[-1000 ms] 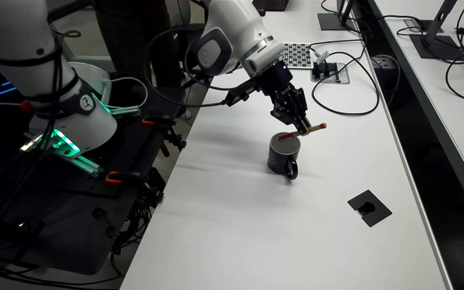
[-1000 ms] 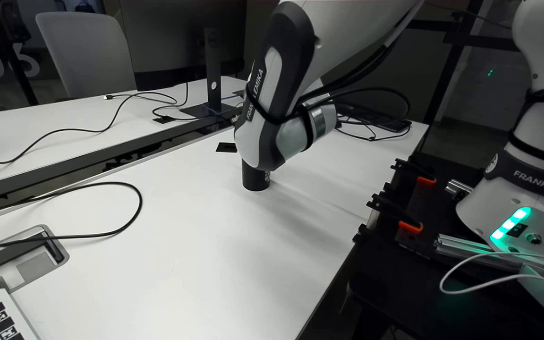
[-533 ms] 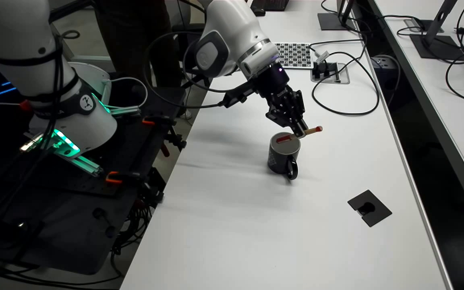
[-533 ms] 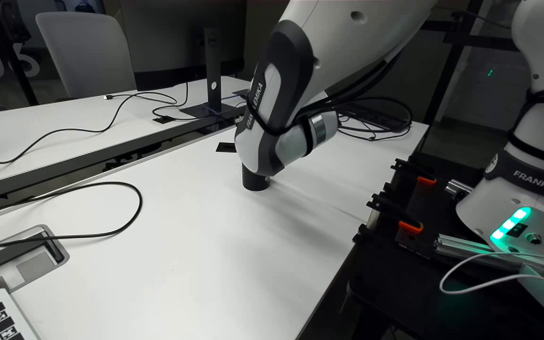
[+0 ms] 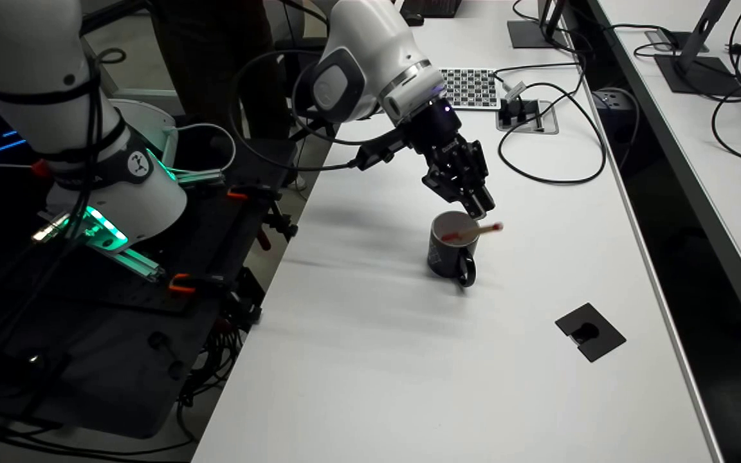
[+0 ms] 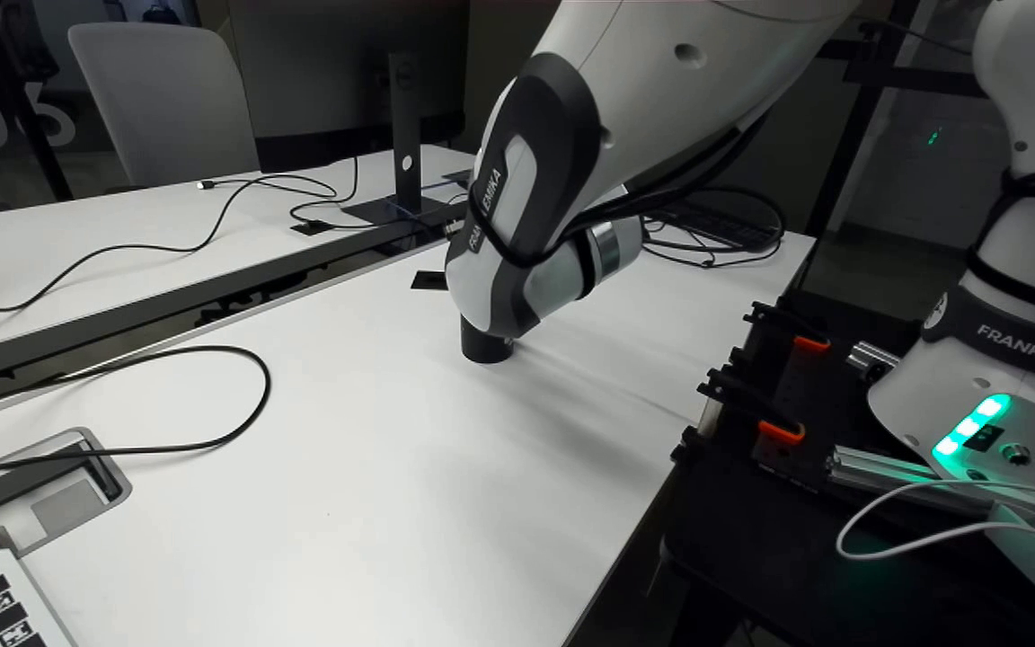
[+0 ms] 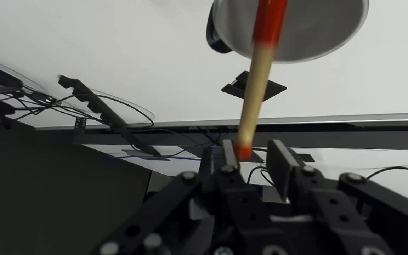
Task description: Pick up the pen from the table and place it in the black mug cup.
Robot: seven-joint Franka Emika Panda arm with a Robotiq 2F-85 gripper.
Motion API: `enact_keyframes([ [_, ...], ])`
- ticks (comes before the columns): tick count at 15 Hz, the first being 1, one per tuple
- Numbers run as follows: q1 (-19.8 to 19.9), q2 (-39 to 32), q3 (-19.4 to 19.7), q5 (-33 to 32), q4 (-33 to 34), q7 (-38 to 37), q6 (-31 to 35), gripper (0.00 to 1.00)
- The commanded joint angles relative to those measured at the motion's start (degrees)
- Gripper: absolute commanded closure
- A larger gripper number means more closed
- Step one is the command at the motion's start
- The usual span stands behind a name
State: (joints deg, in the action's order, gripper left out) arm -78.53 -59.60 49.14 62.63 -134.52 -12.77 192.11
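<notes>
The pen (image 5: 475,232) slants over the black mug (image 5: 448,256), one end beyond its rim, perhaps unsettled. Near the mug, the fingers (image 7: 277,165) stand parted, gripping nothing; best let the pen settle before lifting clear.

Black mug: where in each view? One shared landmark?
In an exterior view: mug right of centre, black plate lower right.
In an exterior view: mug near centre, partly behind arm; black plate upper left of it.
In the wrist view: mug cut off at top; black plate below.
Shared landmark: black plate.
</notes>
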Motion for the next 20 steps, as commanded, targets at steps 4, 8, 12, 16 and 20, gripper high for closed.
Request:
enact_keyframes([
  [4,-3.09,-2.84,2.42,1.61,0.28,-1.99,-2.32,0.15],
  [8,-3.43,-2.67,2.59,1.18,0.19,-2.19,-2.40,0.00],
  [12,-2.39,1.33,1.47,-2.12,-0.74,1.54,-1.82,0.00],
  [16,-2.37,8.31,1.72,-10.17,-4.06,10.26,-2.52,0.00],
  [20,-7.60,9.55,7.76,-13.46,-8.60,15.94,-6.51,0.00],
])
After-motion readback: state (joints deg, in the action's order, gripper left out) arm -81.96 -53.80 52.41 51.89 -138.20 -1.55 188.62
